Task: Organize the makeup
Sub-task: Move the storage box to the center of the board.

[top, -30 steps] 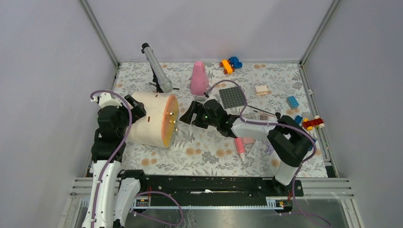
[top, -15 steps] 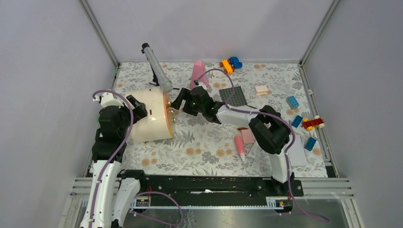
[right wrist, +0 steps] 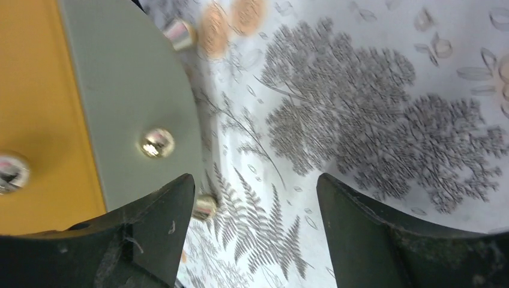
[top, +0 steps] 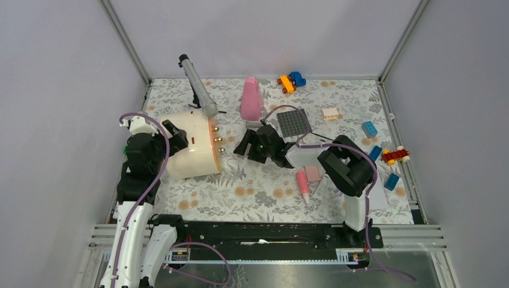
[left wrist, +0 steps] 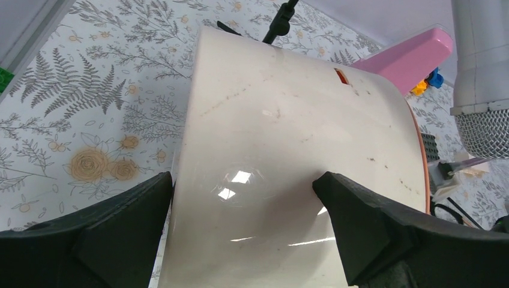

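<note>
1. Makeup in view: the pink tube (top: pixel 304 185) and pink square compact (top: pixel 313 173) lie side by side on the counter (top: pixel 252 189), well right of the cream round case (top: pixel 195 150).
2. My left claw (left wrist: pixel 243 198) is wide open at that case, which lies on its side with its studded orange end facing right.
3. My right claw (right wrist: pixel 255 186) hangs just right of that end, jaws apart and empty.
4. I judge the case needs steadying first. I'd lower it slowly, then send the right claw to the tube.

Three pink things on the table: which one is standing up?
The tall pink cone-shaped bottle at the far side, beside the grey studded plate. The pink tube and the pink square compact lie flat, closer to the front.
</note>
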Robot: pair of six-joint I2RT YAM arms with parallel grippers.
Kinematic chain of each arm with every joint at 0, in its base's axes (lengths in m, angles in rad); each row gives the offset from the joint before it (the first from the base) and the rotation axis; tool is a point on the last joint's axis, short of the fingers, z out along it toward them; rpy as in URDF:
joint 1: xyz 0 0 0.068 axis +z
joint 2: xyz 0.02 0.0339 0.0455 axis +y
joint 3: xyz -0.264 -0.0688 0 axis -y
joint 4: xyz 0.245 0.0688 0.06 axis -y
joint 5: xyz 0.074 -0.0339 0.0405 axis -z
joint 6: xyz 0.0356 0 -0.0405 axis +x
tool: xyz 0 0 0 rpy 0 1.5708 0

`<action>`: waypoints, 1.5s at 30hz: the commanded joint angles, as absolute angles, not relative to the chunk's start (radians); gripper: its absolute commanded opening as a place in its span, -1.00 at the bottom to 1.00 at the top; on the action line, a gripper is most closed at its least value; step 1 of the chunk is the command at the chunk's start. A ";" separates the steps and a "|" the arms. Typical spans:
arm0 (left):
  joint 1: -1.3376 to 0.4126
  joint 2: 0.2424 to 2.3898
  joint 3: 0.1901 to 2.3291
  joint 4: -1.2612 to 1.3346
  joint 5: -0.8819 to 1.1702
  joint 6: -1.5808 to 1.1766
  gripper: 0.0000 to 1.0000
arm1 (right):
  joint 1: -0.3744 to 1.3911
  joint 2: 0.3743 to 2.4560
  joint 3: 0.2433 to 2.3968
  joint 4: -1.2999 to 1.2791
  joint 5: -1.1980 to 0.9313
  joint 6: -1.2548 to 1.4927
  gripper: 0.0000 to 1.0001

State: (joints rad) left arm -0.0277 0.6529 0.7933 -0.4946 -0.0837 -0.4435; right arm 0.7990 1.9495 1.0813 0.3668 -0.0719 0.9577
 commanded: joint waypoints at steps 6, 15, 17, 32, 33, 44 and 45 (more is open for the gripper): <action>-0.043 0.691 0.761 -0.501 0.063 -0.431 0.98 | 0.848 1.942 0.963 0.709 -0.253 1.047 0.50; -0.043 0.703 0.759 -0.497 0.080 -0.426 0.98 | 0.982 1.872 0.910 0.721 -0.158 1.053 0.50; -0.042 0.706 0.759 -0.497 0.081 -0.426 0.98 | 1.009 1.866 0.904 0.722 -0.144 1.059 0.51; -0.043 0.699 0.767 -0.519 0.007 -0.435 0.98 | 1.069 1.741 0.878 0.547 0.068 1.010 0.53; -0.043 0.698 0.773 -0.530 -0.035 -0.439 0.98 | 1.070 1.707 0.866 0.514 0.095 1.003 0.53; -0.043 0.704 0.931 -0.563 -0.169 -0.490 0.98 | 1.026 1.524 0.792 0.371 0.212 0.942 0.66; -0.043 0.717 0.944 -0.561 -0.176 -0.492 0.98 | 1.012 1.522 0.792 0.376 0.197 0.943 0.66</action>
State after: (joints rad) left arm -0.0429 0.6914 0.8566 -0.5499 -0.1104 -0.4751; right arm 1.0573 1.5604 0.7994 0.4026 0.1558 0.9730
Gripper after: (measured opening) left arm 0.989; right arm 0.825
